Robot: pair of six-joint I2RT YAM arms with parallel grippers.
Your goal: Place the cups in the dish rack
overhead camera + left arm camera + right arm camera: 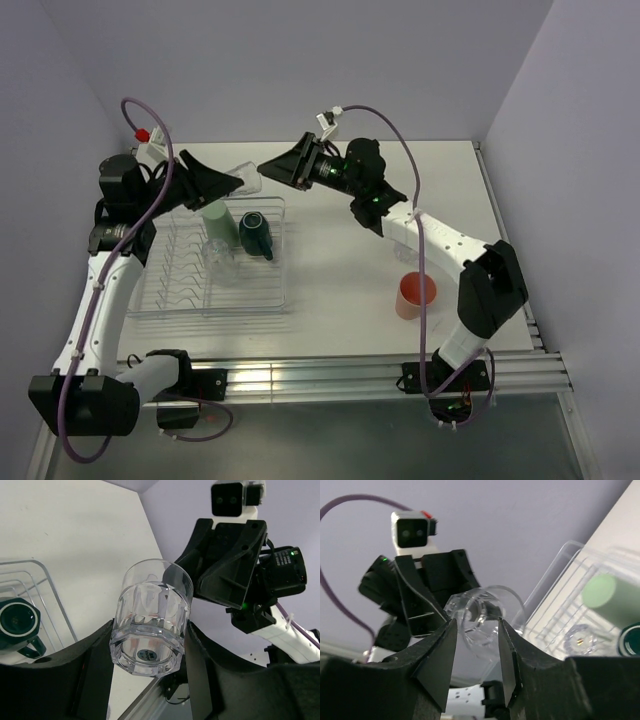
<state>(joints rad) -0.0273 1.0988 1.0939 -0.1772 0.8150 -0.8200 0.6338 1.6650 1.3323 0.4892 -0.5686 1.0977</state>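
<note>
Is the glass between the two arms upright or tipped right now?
Tipped. The clear glass lies sideways in the left gripper, thick base toward its wrist camera, mouth toward the right gripper.

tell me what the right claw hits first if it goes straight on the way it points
The glass, right at its tips and gripped by the left claw; that claw looks next, though depth is unclear.
</note>
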